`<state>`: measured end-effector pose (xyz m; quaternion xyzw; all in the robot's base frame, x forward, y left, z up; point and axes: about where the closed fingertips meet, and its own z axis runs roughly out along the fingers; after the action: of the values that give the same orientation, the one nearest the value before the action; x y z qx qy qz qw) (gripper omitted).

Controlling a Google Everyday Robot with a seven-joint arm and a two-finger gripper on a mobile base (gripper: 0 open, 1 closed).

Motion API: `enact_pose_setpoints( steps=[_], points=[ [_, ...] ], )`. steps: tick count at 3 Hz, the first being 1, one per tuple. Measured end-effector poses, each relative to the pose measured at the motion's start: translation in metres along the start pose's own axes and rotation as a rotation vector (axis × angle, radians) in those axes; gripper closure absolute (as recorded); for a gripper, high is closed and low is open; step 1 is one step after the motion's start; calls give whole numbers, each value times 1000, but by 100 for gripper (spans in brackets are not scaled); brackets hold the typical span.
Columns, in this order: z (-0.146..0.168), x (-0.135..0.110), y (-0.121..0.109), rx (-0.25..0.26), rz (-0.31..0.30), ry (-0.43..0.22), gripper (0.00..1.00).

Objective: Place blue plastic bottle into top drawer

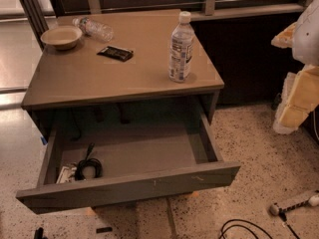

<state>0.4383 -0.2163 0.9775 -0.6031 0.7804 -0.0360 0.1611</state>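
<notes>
The blue plastic bottle (181,48) stands upright near the right front corner of the tabletop; it is clear, with a white cap and a white-and-blue label. The top drawer (129,185) below is pulled open towards me, and its floor is mostly bare. My gripper (299,96) is at the right edge of the view, well to the right of the table, apart from the bottle, with nothing seen in it.
A label-less clear bottle (93,28) lies at the back left next to a beige bowl (62,36). A black packet (115,53) lies mid-table. A coiled black cable (87,168) sits in the drawer's front left. Cables and a white bar (294,203) lie on the floor.
</notes>
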Motion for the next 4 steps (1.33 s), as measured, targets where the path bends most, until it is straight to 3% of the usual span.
enact_pose_setpoints(
  steps=[1,2,3,4],
  points=[
    [0,0,0,0,0,0,0],
    [11,-10,-19,10,6,-39,0],
    [27,-30,-52,32,6,-92,0],
    [38,-67,-98,104,-18,-220,0]
  ],
)
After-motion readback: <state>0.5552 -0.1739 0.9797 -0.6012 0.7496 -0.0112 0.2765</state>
